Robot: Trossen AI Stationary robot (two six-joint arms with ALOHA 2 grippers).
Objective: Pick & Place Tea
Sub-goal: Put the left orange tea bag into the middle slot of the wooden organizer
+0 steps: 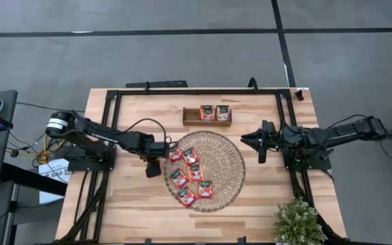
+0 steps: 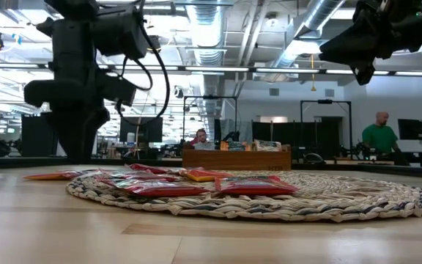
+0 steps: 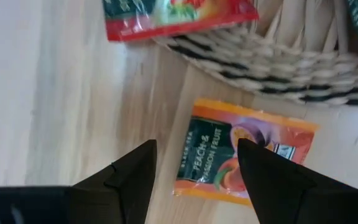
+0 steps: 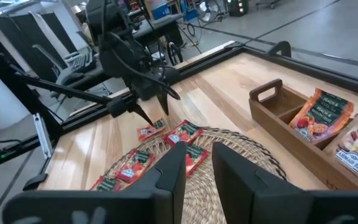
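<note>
Left gripper [image 1: 156,167] hangs at the left edge of the round woven mat [image 1: 231,178], fingers spread wide, gripping nothing. Directly under it, on the bare table [image 1: 128,204] just off the mat's rim, lies one orange tea sachet [image 3: 241,158], flat, its lower right corner cut off by the right finger in the left wrist view. From above, the gripper hides this sachet completely. Six or so red sachets [image 1: 194,171] lie on the mat's left half; exact count uncertain where they overlap. Two more sachets [image 1: 214,113] rest in the wooden tray [image 1: 190,116] beyond the mat. Right gripper [image 1: 261,148] waits off the mat's right edge, its fingers [image 4: 169,171] a narrow gap apart, empty.
</note>
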